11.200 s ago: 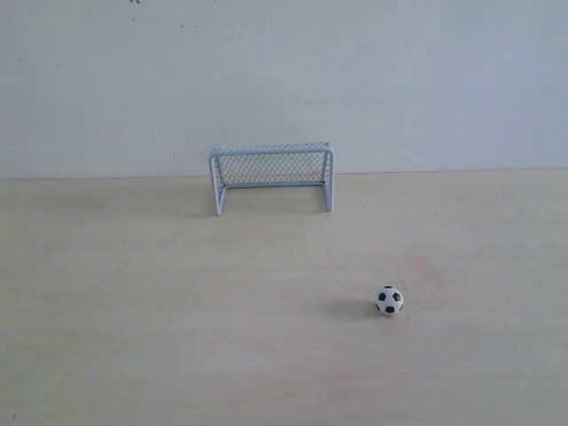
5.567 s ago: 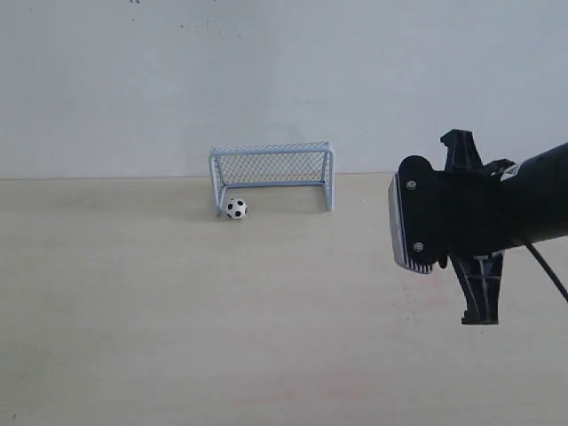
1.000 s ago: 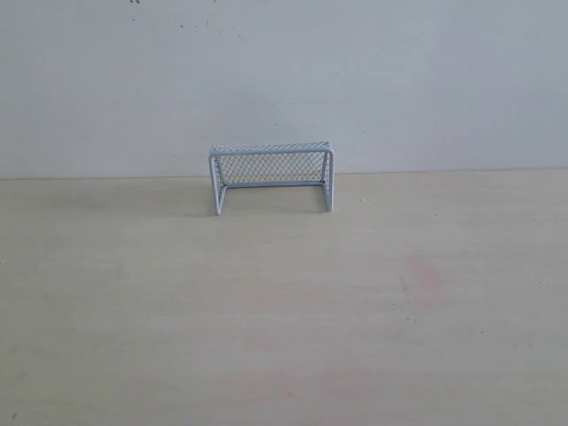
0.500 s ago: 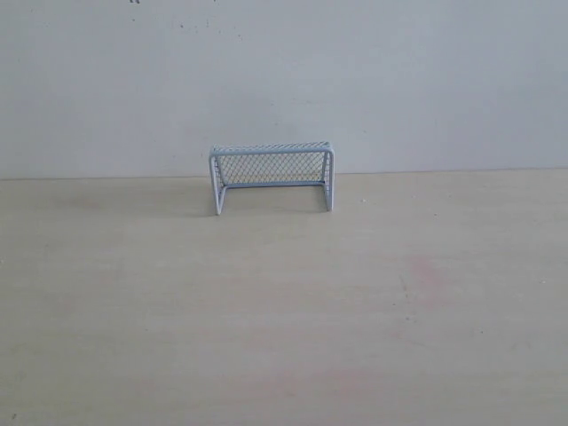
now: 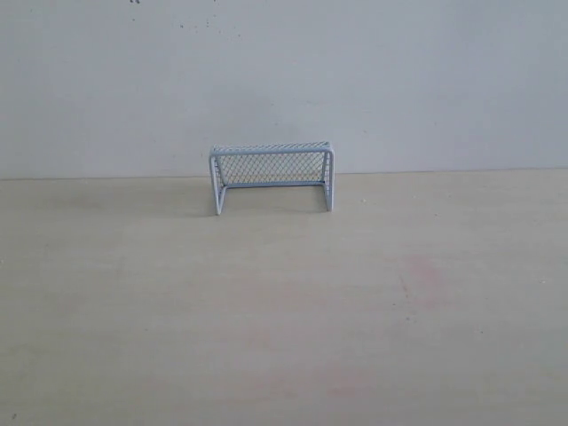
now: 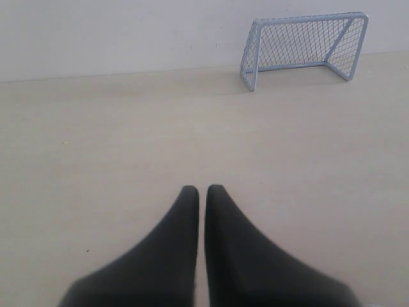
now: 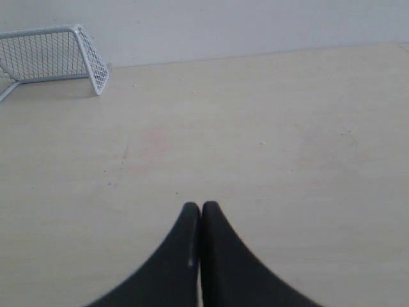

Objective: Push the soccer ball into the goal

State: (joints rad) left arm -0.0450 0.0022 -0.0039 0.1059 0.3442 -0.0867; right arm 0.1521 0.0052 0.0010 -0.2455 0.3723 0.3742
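Observation:
The goal (image 5: pixel 272 176) stands at the back of the table against the wall, its pale frame and mesh upright; it also shows in the left wrist view (image 6: pixel 305 46) and at the edge of the right wrist view (image 7: pixel 54 54). Only a sliver of the soccer ball shows, at the bottom edge of the left wrist view, right of the fingers. My left gripper (image 6: pixel 202 190) is shut with nothing between its dark fingers, well short of the goal. The right gripper (image 7: pixel 200 207) is shut too, with nothing in it. Neither gripper shows in the exterior view.
The pale wooden table (image 5: pixel 284 311) runs back to a plain white wall (image 5: pixel 284 80). A faint reddish stain (image 5: pixel 424 273) marks the table to the right of the middle.
Nothing differs over the last second. Since 5.6 s ago the ball that lay at the goal's left post is gone from the exterior view and the right arm has left the exterior view.

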